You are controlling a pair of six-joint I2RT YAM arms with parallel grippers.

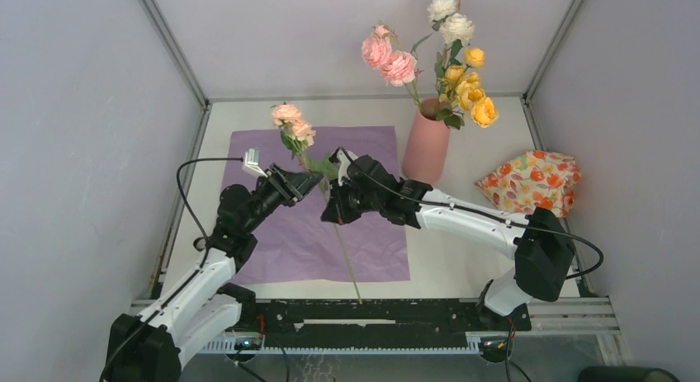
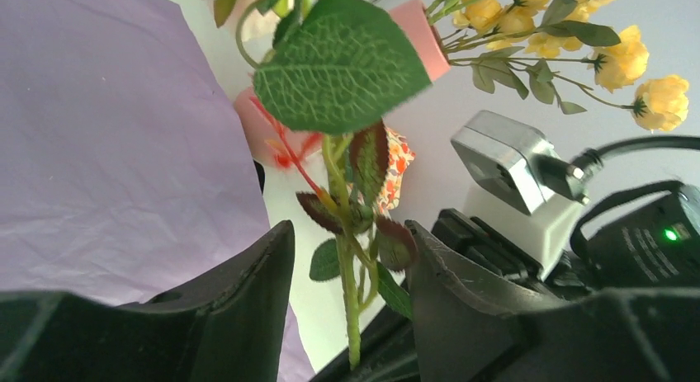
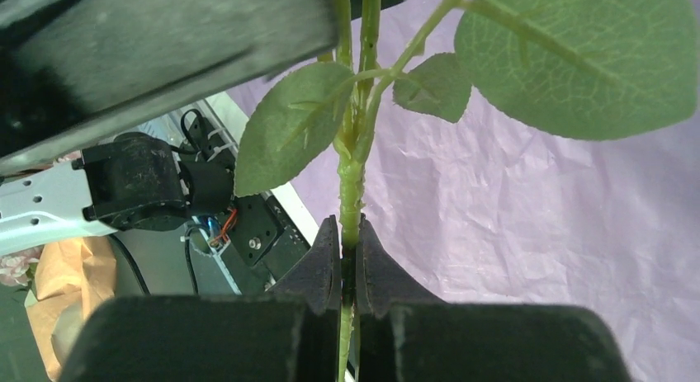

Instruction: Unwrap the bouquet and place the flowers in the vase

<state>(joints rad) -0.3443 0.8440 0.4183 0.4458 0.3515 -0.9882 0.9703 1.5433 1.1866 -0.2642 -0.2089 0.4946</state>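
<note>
Inside a booth with grey walls, over a white table with a sheet of purple paper spread flat across its middle.

At the right gripper: closed tight on the thin green stem of 1 peach rose, both fingers pressed against the stem from either side. Just above the grip, several green leaves branching off the stem, with the crinkled purple sheet behind them.

At the left gripper: jaws standing apart, with the same stem running up between them and touching neither side as far as the wrist view shows. Holding nothing. Close to the right gripper in the top view, just beyond it along the stem, toward the flower head.

Along the rose itself: head raised near the far edge of the paper, stem slanting down past both grippers, lower end reaching toward the near edge of the table.

Farther out, just past the far right corner of the paper: the pink vase upright, with flowers in pink, white and yellow already standing in it. To the right of that, well apart from the arms, a cloth bundle printed with orange flowers, lying on the table beside the right wall.
</note>
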